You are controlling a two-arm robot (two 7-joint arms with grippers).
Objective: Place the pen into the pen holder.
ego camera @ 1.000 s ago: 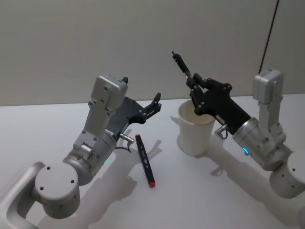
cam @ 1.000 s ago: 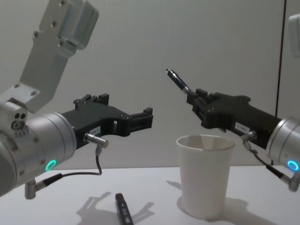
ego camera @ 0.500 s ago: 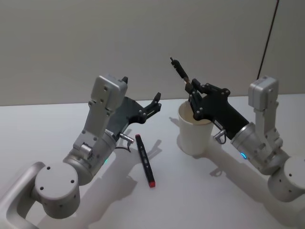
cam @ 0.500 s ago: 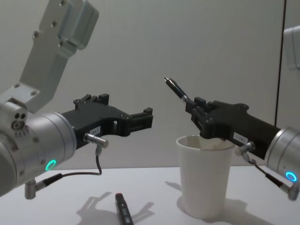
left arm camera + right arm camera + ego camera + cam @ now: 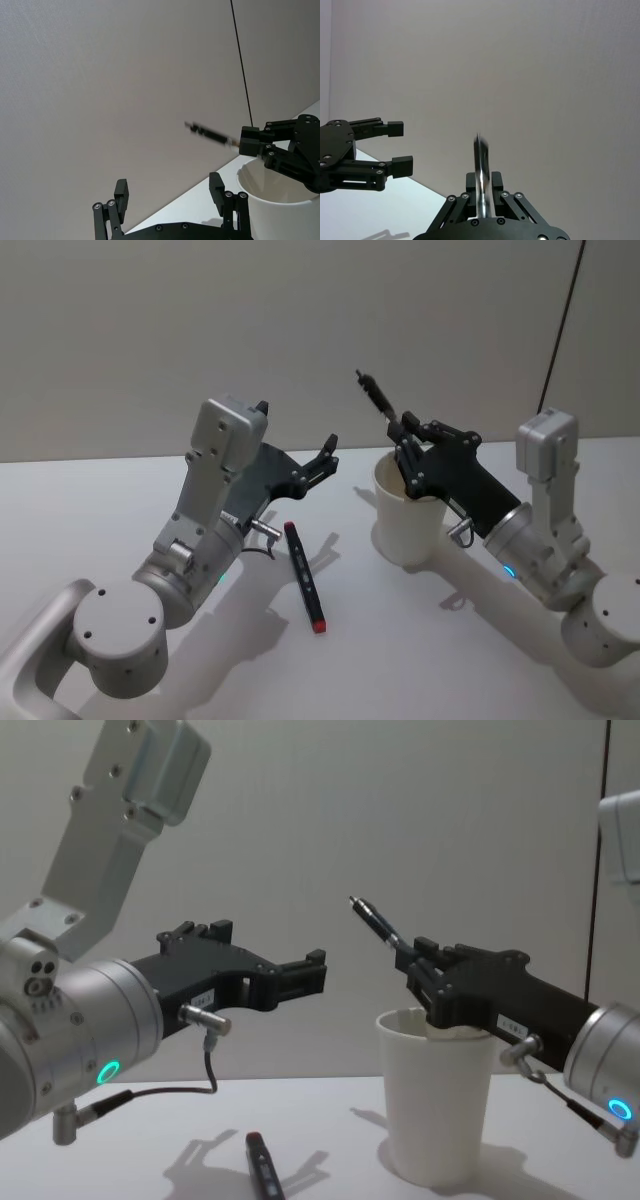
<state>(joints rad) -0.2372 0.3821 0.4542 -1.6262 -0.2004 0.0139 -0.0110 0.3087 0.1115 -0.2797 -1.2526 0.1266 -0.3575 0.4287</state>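
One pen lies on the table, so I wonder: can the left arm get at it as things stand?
Probably yes: the open left gripper hovers over the pen with nothing between them; the pen holder stands aside.

Two pens are showing: one dark pen (image 5: pixel 378 395) is sticking out toward eleven o'clock from the fingers clamping it, and one red-tipped black pen (image 5: pixel 304 575) is lying at about eight o'clock from the cup. One pen holder (image 5: pixel 408 525), a white paper cup, is standing on one white table (image 5: pixel 120 490). Two grippers are reaching in, the right gripper (image 5: pixel 405 427) carrying the dark pen and the left gripper (image 5: pixel 331 453) holding its fingers apart. One thin black cable (image 5: pixel 560 330) is hanging at two o'clock
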